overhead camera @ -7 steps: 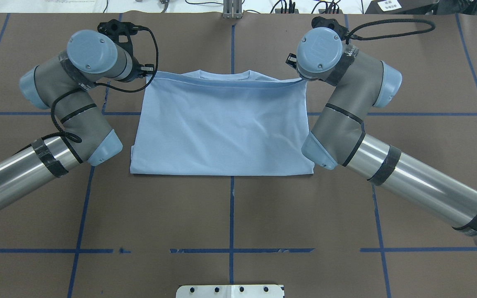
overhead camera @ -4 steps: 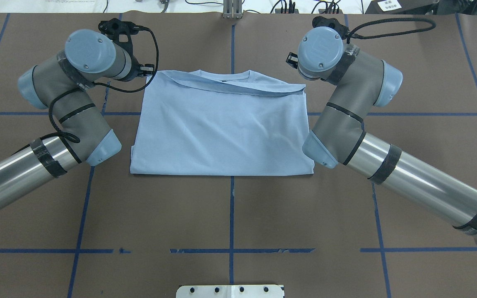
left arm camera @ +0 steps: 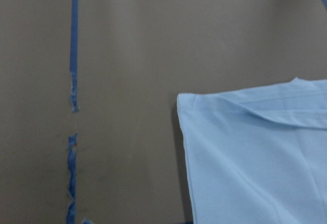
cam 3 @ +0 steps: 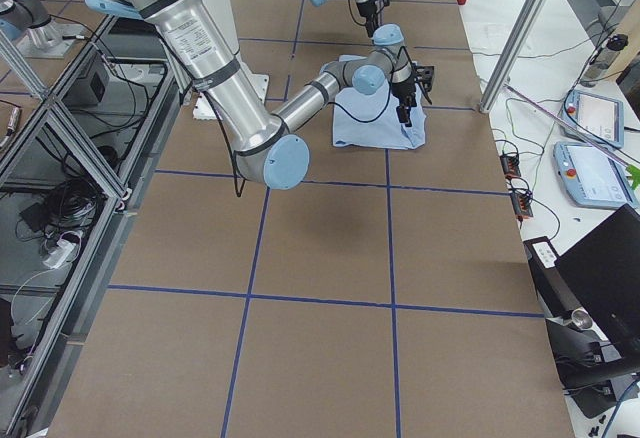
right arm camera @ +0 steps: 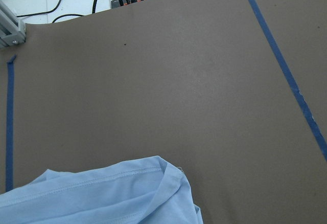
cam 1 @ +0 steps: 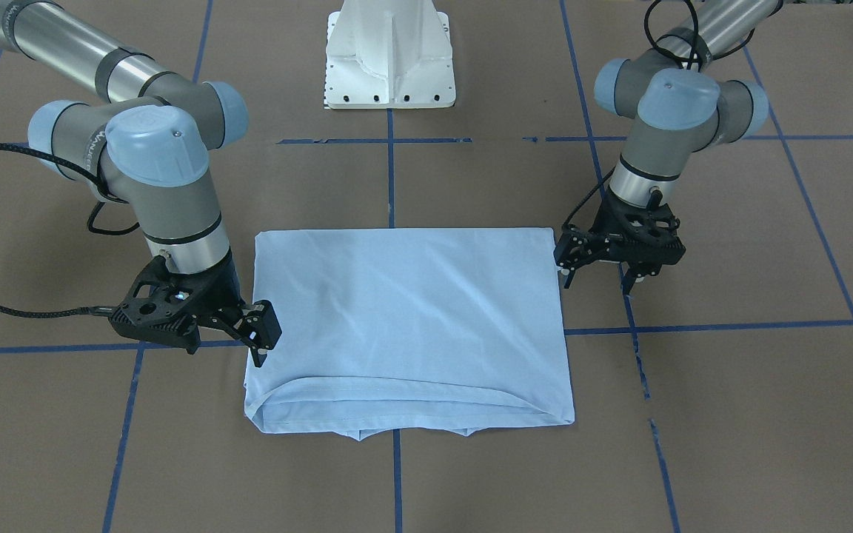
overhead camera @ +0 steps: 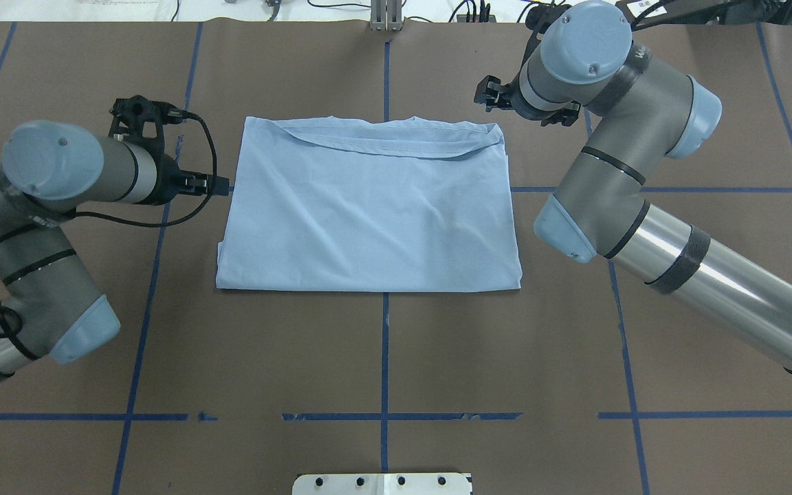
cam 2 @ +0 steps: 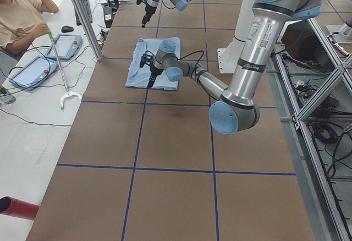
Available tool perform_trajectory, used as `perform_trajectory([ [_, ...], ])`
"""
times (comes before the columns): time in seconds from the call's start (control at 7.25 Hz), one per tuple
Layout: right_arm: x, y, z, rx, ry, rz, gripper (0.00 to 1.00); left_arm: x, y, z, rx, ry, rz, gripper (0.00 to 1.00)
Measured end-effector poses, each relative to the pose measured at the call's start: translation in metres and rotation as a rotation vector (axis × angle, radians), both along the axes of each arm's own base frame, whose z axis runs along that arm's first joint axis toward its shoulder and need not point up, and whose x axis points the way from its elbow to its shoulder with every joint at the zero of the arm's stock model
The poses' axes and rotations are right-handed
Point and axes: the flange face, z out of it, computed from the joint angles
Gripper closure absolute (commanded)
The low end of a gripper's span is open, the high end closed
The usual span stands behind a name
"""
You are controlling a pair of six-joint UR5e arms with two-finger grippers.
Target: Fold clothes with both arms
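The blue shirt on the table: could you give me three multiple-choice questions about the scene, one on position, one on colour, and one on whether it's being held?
1. Where does the T-shirt lie?
A. Between the two end effectors
B. Hanging off the table's edge
C. On the white base

2. What colour are the tape lines on the table?
A. Red
B. Blue
C. Yellow

3. Is the T-shirt held?
A. By both end effectors
B. By one
C. By neither

Answers:
1 A: the left end effector and the right end effector flank it.
2 B: blue lines cross the brown table.
3 C: both stand open beside the cloth, and neither grips it.
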Motion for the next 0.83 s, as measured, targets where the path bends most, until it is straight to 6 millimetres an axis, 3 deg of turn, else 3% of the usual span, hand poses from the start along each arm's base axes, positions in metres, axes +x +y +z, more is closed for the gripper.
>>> perform_trajectory([
  [0.14, 0.001, 0.000, 0.002, 0.000, 0.001, -0.001, 0.00, 0.014, 0.026, 0.005, -0.038, 0.022, 0.005, 0.46],
  [0.28, 0.001, 0.000, 0.003, -0.001, 0.003, -0.001, 0.00, 0.030, 0.049, 0.012, -0.077, 0.044, -0.007, 0.60],
  [0.55, 0.002, 0.000, 0.005, -0.002, 0.004, -0.002, 0.00, 0.051, 0.075, 0.021, -0.119, 0.060, -0.019, 0.60],
  [0.83, 0.002, 0.000, 0.005, -0.001, 0.005, -0.002, 0.00, 0.056, 0.081, 0.027, -0.130, 0.057, -0.017, 0.60],
])
